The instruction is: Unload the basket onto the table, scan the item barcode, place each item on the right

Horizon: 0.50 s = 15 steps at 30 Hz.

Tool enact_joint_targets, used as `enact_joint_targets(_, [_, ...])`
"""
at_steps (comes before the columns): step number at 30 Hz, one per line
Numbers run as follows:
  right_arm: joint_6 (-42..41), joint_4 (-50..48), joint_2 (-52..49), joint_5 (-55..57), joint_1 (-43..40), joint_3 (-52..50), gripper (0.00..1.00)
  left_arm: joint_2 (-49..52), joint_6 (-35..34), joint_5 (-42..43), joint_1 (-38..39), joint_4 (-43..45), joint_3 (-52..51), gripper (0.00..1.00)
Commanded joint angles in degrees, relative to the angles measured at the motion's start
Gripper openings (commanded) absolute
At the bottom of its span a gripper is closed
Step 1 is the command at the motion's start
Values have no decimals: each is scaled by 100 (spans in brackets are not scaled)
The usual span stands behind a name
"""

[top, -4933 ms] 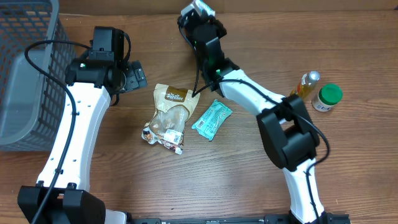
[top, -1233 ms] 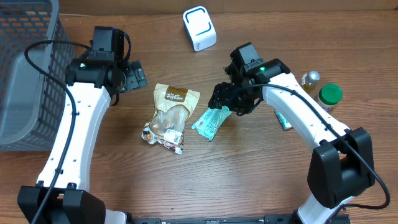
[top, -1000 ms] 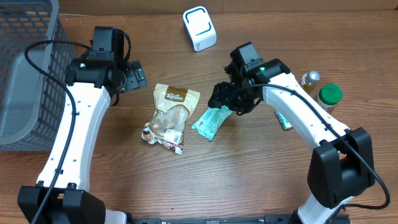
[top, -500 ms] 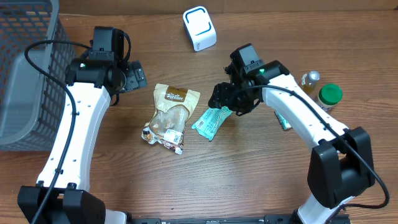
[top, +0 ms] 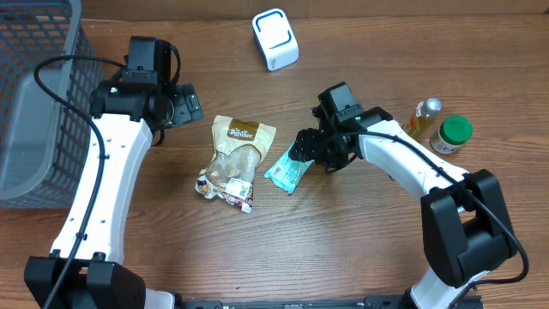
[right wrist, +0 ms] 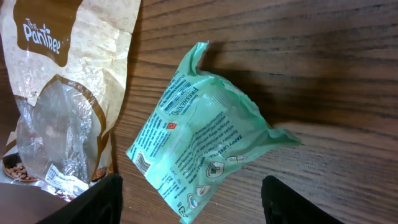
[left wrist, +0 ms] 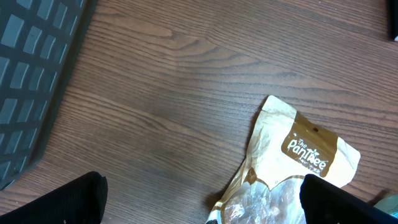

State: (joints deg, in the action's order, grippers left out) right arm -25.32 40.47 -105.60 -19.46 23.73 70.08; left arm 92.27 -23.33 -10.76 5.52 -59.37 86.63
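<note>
On the wooden table point(top: 343, 257) the grey basket point(top: 34, 103) stood at the far left edge, well apart from everything that mattered here. The tan snack bag point(top: 233, 154) lay near the middle, and just beside it on its right lay the green packet point(top: 290, 170), which I judged to be the item in hand. The white scanner point(top: 274, 39) sat at the far edge of the table, well apart from the packet and beyond it.

The packet lay flat with its long axis on a slant, its low end toward the snack bag and its high end running up under the right gripper point(top: 310, 148). That gripper hung directly over the packet's upper right end, so the packet lay below it and slightly toward the left arm's side.

In the right wrist view its two fingers point(right wrist: 102, 199) stood well apart, one on each side of the packet, neither pressing it. The jaws were spread and held nothing, and the packet's length ran askew to the line between them.

The left gripper point(top: 182, 107) was spread wide and empty beyond the snack bag, clearly the farther of the two. The pick looked to be the right arm's.
</note>
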Motion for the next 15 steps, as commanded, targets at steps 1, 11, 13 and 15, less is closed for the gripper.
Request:
enact_joint_targets(1, [-24,-57,9,31,33,-76,72,-7,151,-15,17,0,59,99])
enact_joint_targets(11, [-24,-103,9,2,33,-76,87,-7,151,-15,17,2,59,99])
enact_joint_targets(13, [-44,-153,9,-133,33,-76,100,-7,151,-15,17,2,59,99])
enact_joint_targets(15, [-44,-205,9,-282,33,-76,100,-7,151,-15,17,2,59,100])
